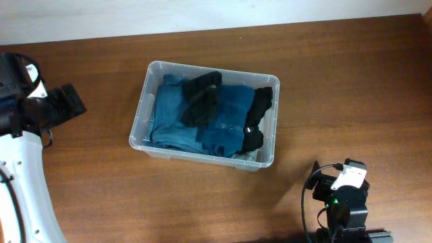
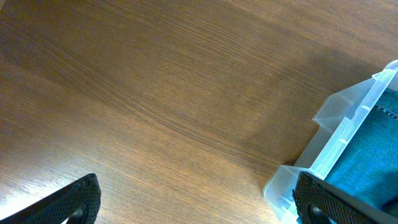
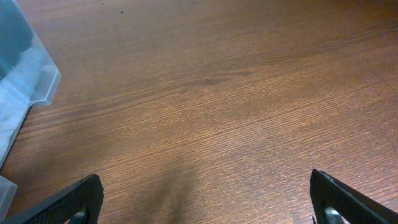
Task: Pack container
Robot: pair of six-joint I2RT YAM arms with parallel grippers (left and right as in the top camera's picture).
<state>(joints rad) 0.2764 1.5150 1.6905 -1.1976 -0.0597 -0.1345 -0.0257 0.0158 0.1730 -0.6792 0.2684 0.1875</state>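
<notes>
The clear plastic container (image 1: 144, 115) stands in the middle of the wooden table. It holds folded blue cloth (image 1: 172, 111) with black items (image 1: 201, 100) on top and along its right side. Its corner shows at the right of the left wrist view (image 2: 348, 134) and at the left edge of the right wrist view (image 3: 28, 87). My left gripper (image 2: 199, 208) is open and empty over bare table, left of the container; it is at the far left in the overhead view (image 1: 67, 101). My right gripper (image 3: 205, 205) is open and empty over bare table; its arm is at the bottom right (image 1: 341, 199).
The table's far edge meets a pale wall (image 1: 202, 13) along the top. Bare wood (image 1: 351, 88) lies right of the container and bare wood (image 1: 101, 196) in front of it.
</notes>
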